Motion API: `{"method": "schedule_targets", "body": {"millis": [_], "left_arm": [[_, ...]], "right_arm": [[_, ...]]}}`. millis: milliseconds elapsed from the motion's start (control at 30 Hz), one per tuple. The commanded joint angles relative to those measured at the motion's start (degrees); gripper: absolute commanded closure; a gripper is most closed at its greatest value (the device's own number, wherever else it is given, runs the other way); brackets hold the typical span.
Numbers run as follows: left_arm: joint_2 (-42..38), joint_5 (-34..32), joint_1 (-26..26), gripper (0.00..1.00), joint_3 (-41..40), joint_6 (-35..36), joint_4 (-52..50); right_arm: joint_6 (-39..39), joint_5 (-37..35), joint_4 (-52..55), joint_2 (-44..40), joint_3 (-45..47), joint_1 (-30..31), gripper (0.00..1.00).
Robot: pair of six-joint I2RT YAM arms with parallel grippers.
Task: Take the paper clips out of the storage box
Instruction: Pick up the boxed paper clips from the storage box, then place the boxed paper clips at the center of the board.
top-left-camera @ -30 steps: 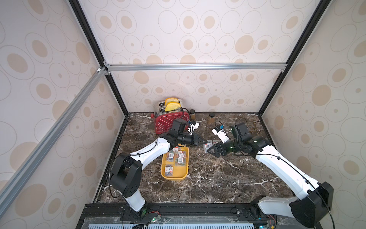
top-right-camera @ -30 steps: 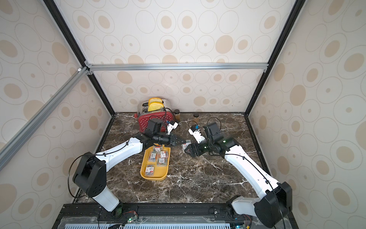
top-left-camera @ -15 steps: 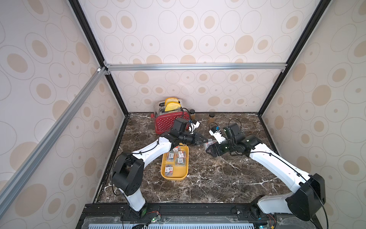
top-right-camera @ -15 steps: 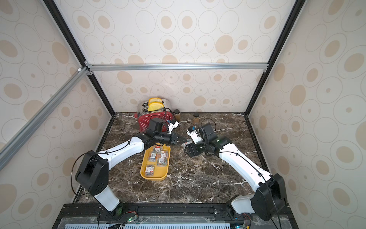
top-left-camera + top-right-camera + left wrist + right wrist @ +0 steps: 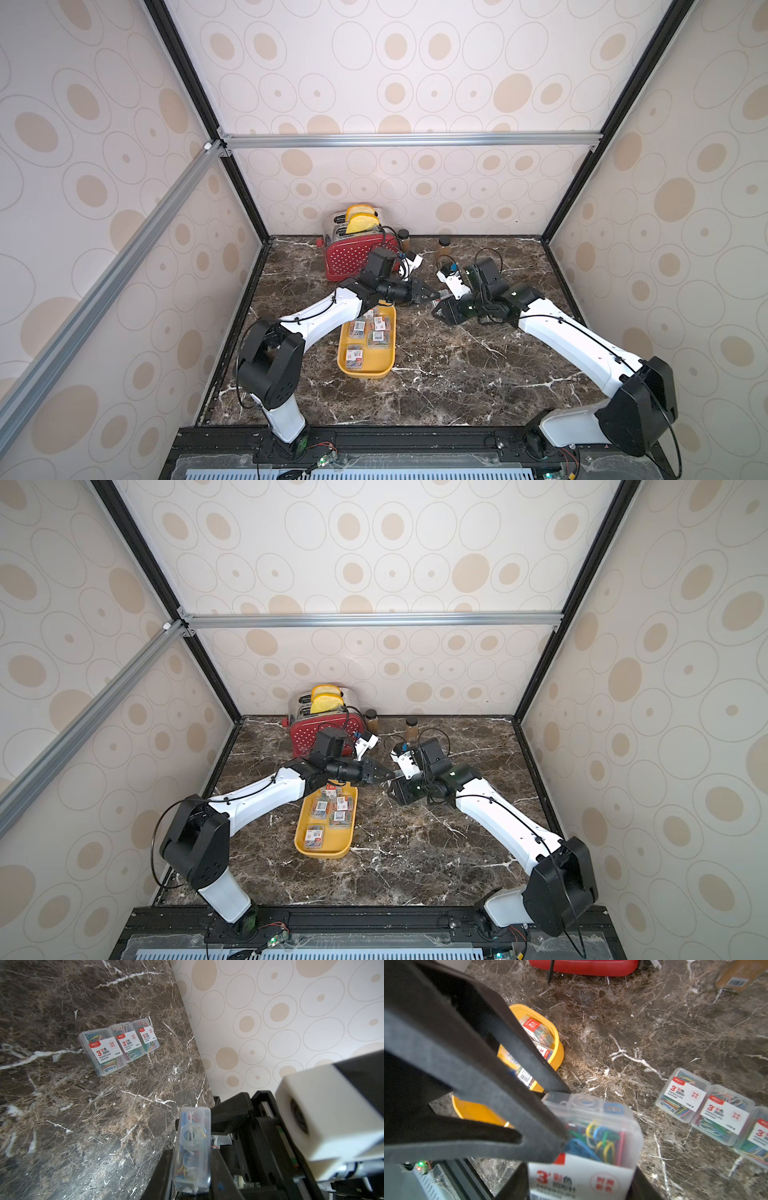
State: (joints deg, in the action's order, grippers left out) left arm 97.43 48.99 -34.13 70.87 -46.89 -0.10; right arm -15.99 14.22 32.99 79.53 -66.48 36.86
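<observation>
brown marble tabletop (image 5: pixel 457 374), dotted walls (image 5: pixel 415 83), left pincer (image 5: pixel 192 1159) and right pincer (image 5: pixel 581 1180) pinching one clip case (image 5: pixel 194 1124)

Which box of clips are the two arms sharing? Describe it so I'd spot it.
Near the red toaster, beside the far end of the yellow tray, the left gripper and right gripper meet above the table. The clear case between them is it: the only one in the air; other cases lie in the tray or in a row of three on the table.

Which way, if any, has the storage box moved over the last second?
No. The storage box lies at the same spot in front of the red toaster, along the same white marble veins.
</observation>
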Motion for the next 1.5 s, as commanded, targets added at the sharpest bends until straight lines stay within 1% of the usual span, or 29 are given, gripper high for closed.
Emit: {"method": "schedule_targets", "body": {"millis": [0,67,133,167,267,300,367,500,600,667,800,1000,1233,1467], "left_arm": [[-0.1,1.5,-0.4,0.77,1.5,-0.7,2.1],[-0.3,1.3,-0.4,0.69,1.3,-0.5,1.7],[-0.8,0.8,-0.4,0.57,1.2,0.1,1.0],[-1.0,0.5,-0.4,0.53,1.2,0.5,0.6],[-2.7,-1.0,0.0,0.33,1.2,2.2,-1.5],[-3.4,-1.6,0.4,0.29,1.1,2.7,-2.1],[-4.8,-2.6,1.5,0.25,0.7,3.4,-3.5],[-8.1,-5.8,3.9,0.23,0.3,7.0,-10.4],[-10.9,-8.1,4.8,0.22,-1.0,8.6,-13.4],[-12.3,-9.4,4.8,0.22,-1.3,9.8,-15.6],[-14.9,-11.1,4.8,0.22,-2.6,10.4,-17.0],[-15.9,-11.4,4.8,0.22,-3.0,10.6,-18.0],[-16.4,-11.2,4.8,0.23,-3.1,10.8,-18.2],[-15.8,-11.1,4.9,0.22,-2.4,11.1,-18.9]], "right_arm": [[0.4,-1.0,0.4,0.2,-0.6,0.6,0.59],[0.4,-1.6,1.1,0.1,-0.7,0.7,0.64],[0.4,-2.3,2.0,-0.3,-0.7,0.7,0.66],[0.2,-2.6,2.5,-0.3,-0.7,0.7,0.68],[-0.8,-5.2,5.2,-0.3,-0.4,0.6,0.72],[-1.1,-5.9,6.4,-0.2,-0.3,0.5,0.73],[-1.5,-7.3,8.4,0.0,0.2,0.4,0.75],[-3.4,-7.9,11.1,1.1,2.3,-1.4,0.78],[-4.5,-8.0,11.6,2.6,3.6,-3.3,0.78],[-4.5,-7.6,11.1,4.5,4.1,-4.7,0.78],[-3.5,-7.3,9.6,10.0,3.4,-6.4,0.77],[-3.2,-7.1,7.9,17.4,1.3,-8.0,0.76],[-3.8,-7.2,5.8,21.2,0.5,-9.1,0.75],[-4.5,-7.6,4.7,24.7,-0.8,-9.8,0.71]]}}
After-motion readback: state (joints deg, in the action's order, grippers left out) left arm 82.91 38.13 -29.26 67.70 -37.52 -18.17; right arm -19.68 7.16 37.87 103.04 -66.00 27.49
